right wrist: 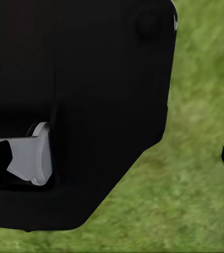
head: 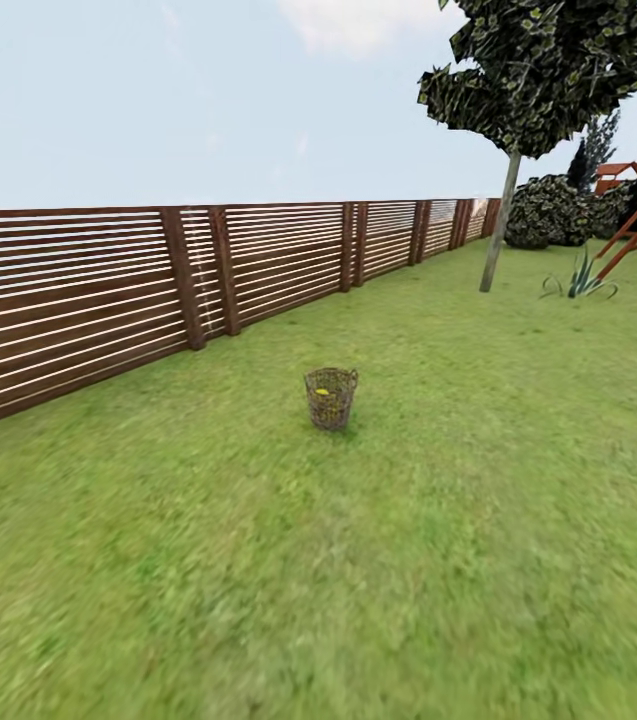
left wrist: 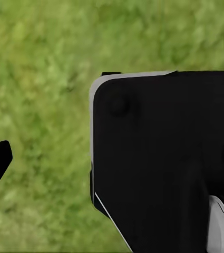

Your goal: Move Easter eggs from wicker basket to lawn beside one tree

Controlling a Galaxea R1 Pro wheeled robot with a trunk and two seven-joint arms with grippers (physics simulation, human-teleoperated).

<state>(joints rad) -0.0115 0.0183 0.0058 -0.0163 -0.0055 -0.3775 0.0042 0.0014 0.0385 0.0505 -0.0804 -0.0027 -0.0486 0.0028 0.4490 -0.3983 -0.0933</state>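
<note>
Basket (head: 331, 397) sits mid-lawn (head: 358, 560), well short of the tree (head: 499, 225) by the fence (head: 108, 300). A yellow speck inside, prob. 1 egg (head: 322, 391). Eggs look light, smooth, slippery: pinch across the middle, gently. Claws' state: can't tell, both wrist views mostly black housing over grass.

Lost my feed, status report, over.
Gripper states unreadable. Wicker basket upright on lawn ahead, something yellow inside. Tree beyond, by fence. Grass between looks open.
</note>
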